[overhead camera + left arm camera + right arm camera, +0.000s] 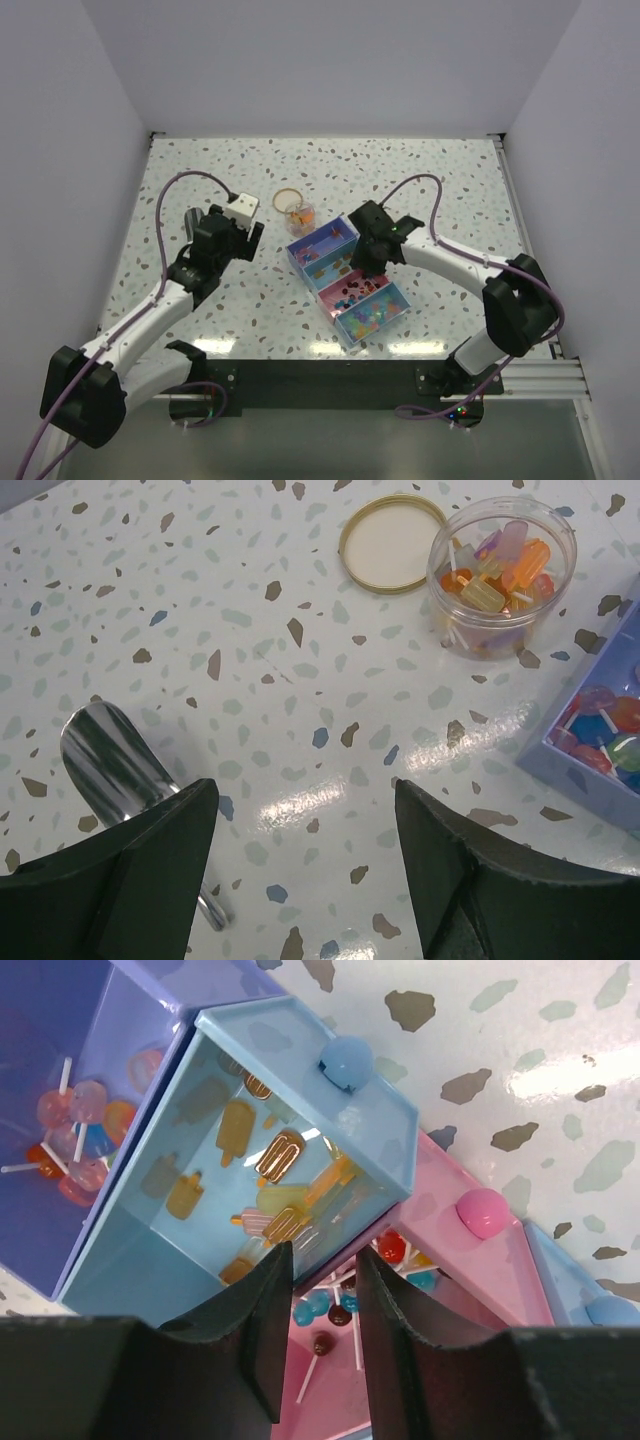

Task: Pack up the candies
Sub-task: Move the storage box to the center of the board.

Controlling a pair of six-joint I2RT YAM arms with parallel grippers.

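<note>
The jar is standing open, its lid lying beside it, probably so the candies can be going in. The left gripper is hovering wide open and empty, a scoop beside one finger. The right gripper is hanging with narrow jaws at the blue tray wall; I cannot tell if it is pinching anything. Candies are lying just under these jaws, in this and the pink tray
</note>
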